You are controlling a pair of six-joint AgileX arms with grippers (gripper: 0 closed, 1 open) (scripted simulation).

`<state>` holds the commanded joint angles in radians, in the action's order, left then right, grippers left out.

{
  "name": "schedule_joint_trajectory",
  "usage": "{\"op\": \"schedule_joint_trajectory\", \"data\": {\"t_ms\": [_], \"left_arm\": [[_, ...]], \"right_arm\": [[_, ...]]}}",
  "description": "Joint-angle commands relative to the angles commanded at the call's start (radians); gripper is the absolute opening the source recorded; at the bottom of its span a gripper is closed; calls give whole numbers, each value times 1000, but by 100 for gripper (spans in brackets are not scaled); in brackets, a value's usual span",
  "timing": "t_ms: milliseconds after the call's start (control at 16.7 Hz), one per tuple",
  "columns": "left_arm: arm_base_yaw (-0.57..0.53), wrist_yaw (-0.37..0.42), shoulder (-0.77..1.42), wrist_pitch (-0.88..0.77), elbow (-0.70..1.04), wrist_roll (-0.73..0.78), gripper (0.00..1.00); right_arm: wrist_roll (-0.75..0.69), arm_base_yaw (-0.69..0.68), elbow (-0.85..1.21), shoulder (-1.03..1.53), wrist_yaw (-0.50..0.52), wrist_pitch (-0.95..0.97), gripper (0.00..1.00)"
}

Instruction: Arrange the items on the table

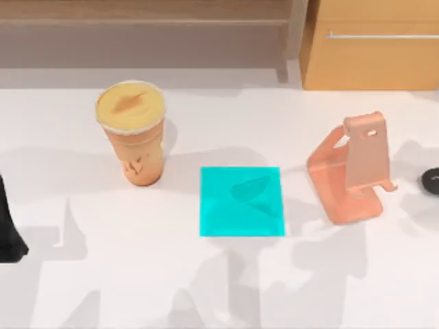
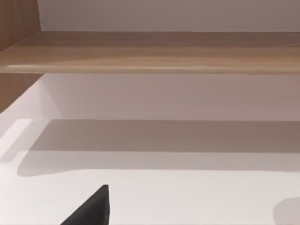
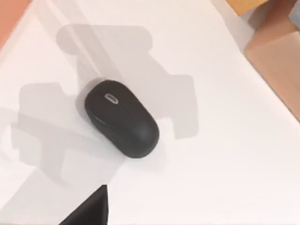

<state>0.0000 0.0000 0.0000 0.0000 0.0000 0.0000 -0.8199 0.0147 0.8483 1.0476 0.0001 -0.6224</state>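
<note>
Right wrist view shows whole mouse, top view its edge

A tall orange-tan cup stands upright on the white table at left, and a black oval mouse lies flat at the right edge.

The white table fills the lower part of the left wrist view, with broad grey shadow bands lying across it. Beyond the table's far edge, a horizontal wooden shelf board spans the view, with pale wall above and below it. A wooden side panel meets the board at one end. A black finger of the left gripper juts in at the near edge
</note>
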Motion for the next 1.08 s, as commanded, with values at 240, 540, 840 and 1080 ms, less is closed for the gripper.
{"op": "schedule_joint_trajectory", "data": {"t_ms": [240, 540, 840, 1080], "left_arm": [[0, 0, 0, 0, 0, 0, 100], [0, 0, 0, 0, 0, 0, 100], [0, 0, 0, 0, 0, 0, 100], [0, 0, 0, 0, 0, 0, 100]], "right_arm": [[-281, 5, 291, 364, 0, -212, 100], [-567, 10, 586, 736, 1, -427, 100], [-722, 13, 746, 938, 1, -542, 100], [-733, 14, 757, 952, 1, -551, 100]]}}
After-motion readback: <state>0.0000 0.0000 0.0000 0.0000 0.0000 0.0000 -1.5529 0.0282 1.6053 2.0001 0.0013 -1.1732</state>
